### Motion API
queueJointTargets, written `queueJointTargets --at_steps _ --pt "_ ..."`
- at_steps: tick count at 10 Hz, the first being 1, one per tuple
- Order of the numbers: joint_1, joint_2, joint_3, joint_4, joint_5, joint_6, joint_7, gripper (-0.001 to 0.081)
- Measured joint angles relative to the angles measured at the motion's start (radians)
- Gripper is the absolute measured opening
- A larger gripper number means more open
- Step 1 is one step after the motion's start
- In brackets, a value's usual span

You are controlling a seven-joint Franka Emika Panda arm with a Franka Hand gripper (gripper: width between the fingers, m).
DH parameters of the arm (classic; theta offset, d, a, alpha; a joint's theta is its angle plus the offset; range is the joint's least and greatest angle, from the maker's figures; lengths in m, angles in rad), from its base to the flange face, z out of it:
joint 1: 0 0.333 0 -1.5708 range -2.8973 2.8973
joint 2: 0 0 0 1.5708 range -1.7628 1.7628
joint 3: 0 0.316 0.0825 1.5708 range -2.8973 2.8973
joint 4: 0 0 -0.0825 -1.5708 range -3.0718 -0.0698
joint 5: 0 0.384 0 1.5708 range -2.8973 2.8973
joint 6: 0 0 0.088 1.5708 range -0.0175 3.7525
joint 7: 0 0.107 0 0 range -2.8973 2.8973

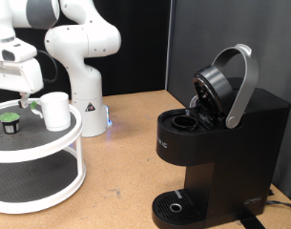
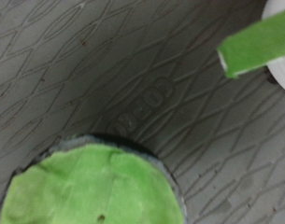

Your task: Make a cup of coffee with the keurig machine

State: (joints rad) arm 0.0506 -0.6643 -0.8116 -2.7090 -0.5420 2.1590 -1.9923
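Note:
The keurig machine stands at the exterior view's right, black, with its silver-grey lid handle raised and the pod chamber open. The white cup stands on the top tier of a round white tray at the left. A small green-topped pod sits on the same tier, left of the cup. My gripper hangs low over the tier between pod and cup, open and empty. In the wrist view the pod's green top is close below, and the green-taped handle shows beside the cup's white edge.
The tray has a lower tier with a dark mat. The robot's white base stands behind the tray. The wooden table lies between tray and machine. The machine's round drip base is at the bottom.

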Motion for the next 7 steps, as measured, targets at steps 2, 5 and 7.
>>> queueJointTargets --at_steps 2,5,7 --pt "-0.011 0.014 -0.004 -0.026 -0.02 0.029 0.001 0.0803" --pt "-0.029 0.027 -0.02 -0.053 -0.044 0.08 0.001 0.0803" --pt "-0.032 0.045 -0.028 -0.06 -0.048 0.113 0.007 0.0803"
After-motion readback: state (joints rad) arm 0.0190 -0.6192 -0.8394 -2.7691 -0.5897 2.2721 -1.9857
